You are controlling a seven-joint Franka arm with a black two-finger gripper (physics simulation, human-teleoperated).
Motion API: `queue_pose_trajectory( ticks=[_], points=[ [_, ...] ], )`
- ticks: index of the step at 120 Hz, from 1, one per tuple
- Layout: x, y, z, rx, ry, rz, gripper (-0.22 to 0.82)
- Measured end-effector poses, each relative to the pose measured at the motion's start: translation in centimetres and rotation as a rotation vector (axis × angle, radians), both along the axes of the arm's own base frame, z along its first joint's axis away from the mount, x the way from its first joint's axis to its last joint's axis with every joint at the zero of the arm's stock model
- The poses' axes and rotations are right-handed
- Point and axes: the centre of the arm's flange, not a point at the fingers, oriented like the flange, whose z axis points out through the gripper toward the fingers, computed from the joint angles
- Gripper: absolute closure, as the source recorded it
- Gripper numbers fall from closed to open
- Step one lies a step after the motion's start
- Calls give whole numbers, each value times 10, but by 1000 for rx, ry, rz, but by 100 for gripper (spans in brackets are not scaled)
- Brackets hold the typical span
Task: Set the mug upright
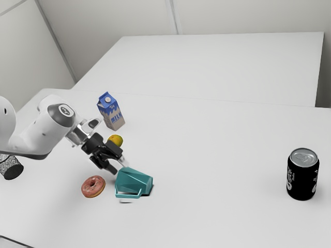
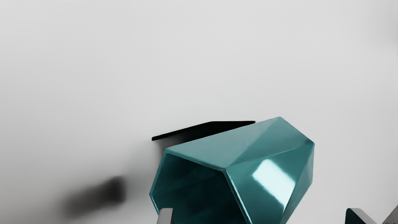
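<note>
The gripper [image 1: 118, 165] is spread wide beside the toppled mug [image 1: 133, 182]! Stiff, slick, probably light: pinch the rim [image 2: 225, 169] wall.

Exterior view: looks from a raised place, well back from the mug [image 1: 133, 178], facing slantwise down over it and across the table [image 1: 217, 139] to the wall [image 1: 248, 15] beyond.
Wrist view: looks from the end of the arm [image 1: 39, 135], close to the mug on its open-mouth side, facing down at the mouth [image 2: 196, 186] and the table past it.
Mug in both: the views share it and the table just around it, the exterior view taking its handle [image 1: 129, 196] side.
</note>
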Motion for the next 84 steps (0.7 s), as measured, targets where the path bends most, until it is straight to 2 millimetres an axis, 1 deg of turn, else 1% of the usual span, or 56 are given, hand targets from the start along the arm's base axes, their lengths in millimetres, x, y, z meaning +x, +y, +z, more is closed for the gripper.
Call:
queue_pose_trajectory(
  ticks=[27, 44, 60, 70, 84],
  points=[
    [-6, -5, -7, -57, -33, -18, 0],
    [-6, -8, -8, -80, -59, -29, 0],
    [-3, -11, -16, -112, -72, -19, 0],
    [-1, -17, -18, -134, -85, -21, 0],
    [0, -31, -20, -174, -97, -32, 0]
  ],
)
